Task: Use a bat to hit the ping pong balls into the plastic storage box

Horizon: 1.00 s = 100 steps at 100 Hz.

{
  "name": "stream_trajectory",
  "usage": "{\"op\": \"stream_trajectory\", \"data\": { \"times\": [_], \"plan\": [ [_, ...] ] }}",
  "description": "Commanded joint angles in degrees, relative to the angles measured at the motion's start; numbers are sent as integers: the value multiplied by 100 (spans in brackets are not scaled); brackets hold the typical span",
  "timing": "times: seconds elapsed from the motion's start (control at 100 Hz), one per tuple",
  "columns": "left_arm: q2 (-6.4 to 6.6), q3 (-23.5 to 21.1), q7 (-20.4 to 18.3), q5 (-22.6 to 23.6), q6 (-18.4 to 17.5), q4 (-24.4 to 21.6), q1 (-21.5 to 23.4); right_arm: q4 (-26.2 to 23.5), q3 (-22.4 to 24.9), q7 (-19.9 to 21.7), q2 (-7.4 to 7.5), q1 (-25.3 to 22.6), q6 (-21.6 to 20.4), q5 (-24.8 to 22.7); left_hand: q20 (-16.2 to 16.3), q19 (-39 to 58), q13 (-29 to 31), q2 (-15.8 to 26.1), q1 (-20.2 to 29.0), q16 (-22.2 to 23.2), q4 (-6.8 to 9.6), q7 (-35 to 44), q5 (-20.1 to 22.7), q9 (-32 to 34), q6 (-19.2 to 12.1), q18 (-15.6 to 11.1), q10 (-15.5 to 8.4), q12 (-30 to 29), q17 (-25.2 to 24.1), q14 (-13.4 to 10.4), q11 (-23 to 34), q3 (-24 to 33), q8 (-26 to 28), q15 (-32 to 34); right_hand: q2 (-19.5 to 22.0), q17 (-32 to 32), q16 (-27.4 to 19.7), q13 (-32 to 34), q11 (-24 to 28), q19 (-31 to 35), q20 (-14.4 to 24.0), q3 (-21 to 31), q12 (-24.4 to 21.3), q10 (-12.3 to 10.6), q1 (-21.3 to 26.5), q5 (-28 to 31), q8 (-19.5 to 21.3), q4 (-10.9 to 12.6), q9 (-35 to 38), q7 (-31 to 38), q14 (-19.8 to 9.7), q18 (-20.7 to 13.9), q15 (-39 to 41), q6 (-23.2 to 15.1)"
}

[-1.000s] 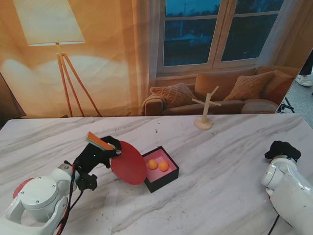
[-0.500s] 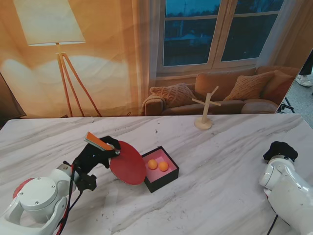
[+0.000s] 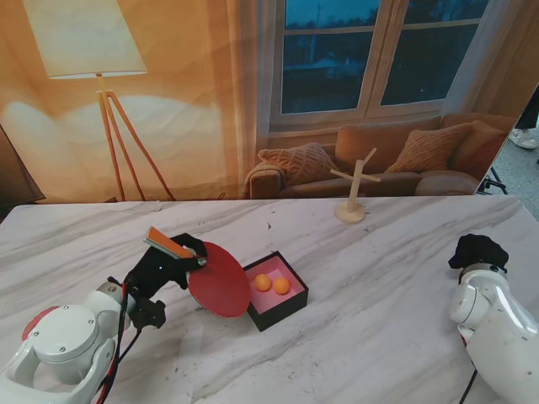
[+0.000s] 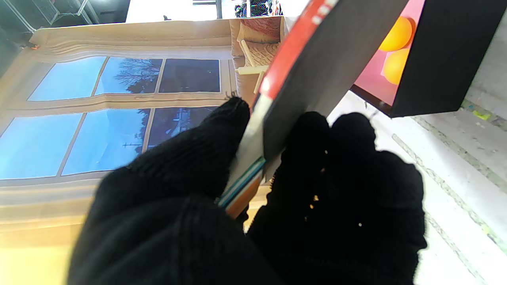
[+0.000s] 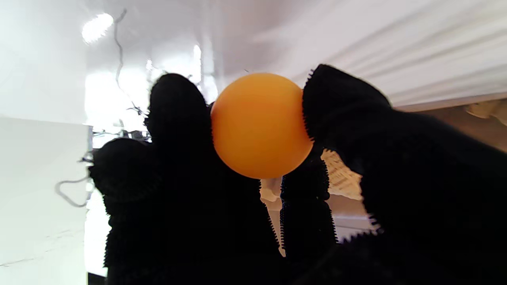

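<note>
My left hand (image 3: 164,263) is shut on the handle of a red bat (image 3: 221,284), whose blade stands on edge right beside the black storage box (image 3: 284,308). Two orange ping pong balls (image 3: 272,284) lie on the box's pink floor. In the left wrist view the black-gloved fingers (image 4: 348,166) clamp the bat (image 4: 313,59), with the box (image 4: 443,59) and its balls (image 4: 396,51) just beyond. My right hand (image 3: 477,251) hovers at the table's right side, shut on another orange ball (image 5: 259,124) pinched between its fingertips; the stand view hides that ball.
A small wooden stand (image 3: 352,195) rises at the far middle of the marble table (image 3: 379,337). Behind the table hangs a printed backdrop with a lamp, window and sofa.
My right hand has lifted and drifted slightly farther from me. The bat has stayed in place, right beside the box. The balls in the box have not moved.
</note>
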Motion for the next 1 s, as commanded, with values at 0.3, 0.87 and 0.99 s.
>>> {"op": "stream_trajectory", "data": {
  "times": [0.3, 0.87, 0.99],
  "plan": [
    [7, -116, -112, 52, -50, -110, 101, -2315, 601, 963, 49, -1015, -482, -349, 143, -32, 68, 1, 306, 64, -75, 106, 163, -215, 52, -373, -536, 14, -56, 532, -114, 661, 44, 108, 296, -21, 7, 134, 506, 256, 77, 600, 190, -243, 618, 682, 170, 108, 488, 857, -497, -220, 321, 380],
    [70, -436, -404, 14, -196, -146, 367, -4099, 320, 1841, 10, -1313, -1079, 118, 147, -34, 63, 9, 312, 64, -72, 82, 166, -217, 63, -371, -532, 17, -57, 538, -128, 647, 42, 102, 362, -46, -15, 122, 478, 256, 73, 516, 207, -255, 647, 687, 184, 125, 492, 815, -505, -238, 332, 373],
    [81, -470, -467, -5, -230, -124, 386, -4337, 93, 1988, -8, -1262, -1093, 342, 149, -31, 74, 14, 315, 68, -67, 76, 170, -218, 57, -383, -537, 19, -56, 532, -133, 632, 45, 109, 376, -51, -15, 123, 471, 253, 71, 500, 209, -263, 652, 686, 190, 129, 493, 807, -508, -240, 330, 361]
  ]
}}
